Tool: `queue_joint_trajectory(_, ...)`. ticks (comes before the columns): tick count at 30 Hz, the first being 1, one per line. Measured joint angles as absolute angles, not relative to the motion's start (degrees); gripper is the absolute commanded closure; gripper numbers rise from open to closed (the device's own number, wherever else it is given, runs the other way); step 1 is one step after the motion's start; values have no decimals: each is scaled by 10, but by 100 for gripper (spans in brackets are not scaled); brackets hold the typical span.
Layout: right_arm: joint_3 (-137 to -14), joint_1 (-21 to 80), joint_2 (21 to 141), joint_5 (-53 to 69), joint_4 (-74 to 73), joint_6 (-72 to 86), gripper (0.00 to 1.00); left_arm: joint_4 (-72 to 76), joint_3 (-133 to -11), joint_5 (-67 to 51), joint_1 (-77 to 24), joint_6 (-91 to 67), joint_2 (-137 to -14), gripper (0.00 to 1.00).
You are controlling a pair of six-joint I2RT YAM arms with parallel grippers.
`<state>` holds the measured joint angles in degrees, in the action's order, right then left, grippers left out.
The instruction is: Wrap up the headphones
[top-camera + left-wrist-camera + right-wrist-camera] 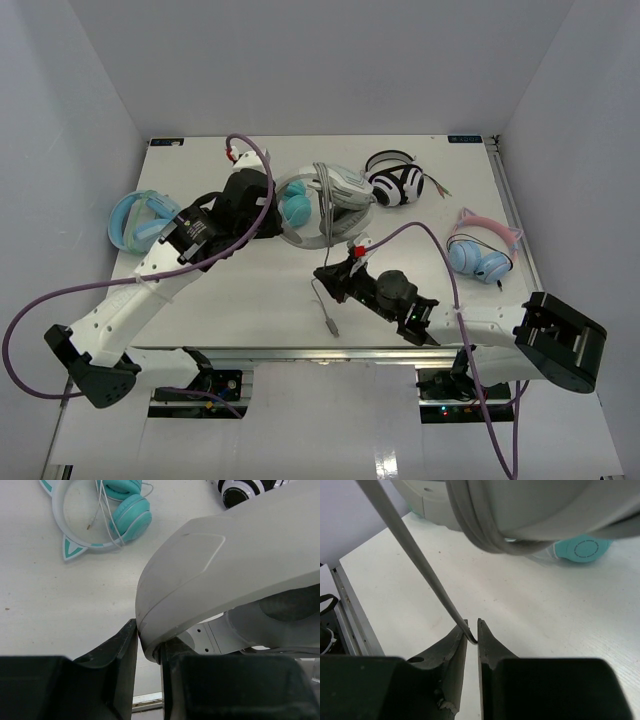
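The light grey headphones [343, 186] hang well above the table's middle back. My left gripper [272, 216] is shut on their headband [210, 565], whose edge is pinched between the fingers of the left gripper [148, 632]. Loops of thin grey cable lie around the band [485, 535]. From there the cable [410, 545] runs down into the narrow slit between the jaws of my right gripper [472, 626], which is shut on it. In the top view the right gripper [332, 272] sits in front of the headphones, and the cable's plug end [330, 324] lies on the table.
Teal cat-ear headphones [117, 512] lie on the table under the grey pair. Pale blue headphones [140, 220] sit at the left edge, black-and-white striped ones [396, 183] at the back, pink-and-blue ones [481, 251] at the right. White walls enclose the table [250, 300].
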<state>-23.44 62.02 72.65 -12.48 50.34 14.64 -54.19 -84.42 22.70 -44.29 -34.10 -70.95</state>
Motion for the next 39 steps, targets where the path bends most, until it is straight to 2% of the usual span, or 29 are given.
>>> queue_joint_trajectory(8,-222,620,777,-136,594,143,80,-516,-828,218,-443,-352,-687,100)
queue_joint_trajectory(20,-220,620,872,-138,711,126,71,-505,-820,207,-443,-359,-684,100)
queue_joint_trajectory(39,-207,620,1005,-149,735,102,68,-505,-819,186,-444,-358,-677,100)
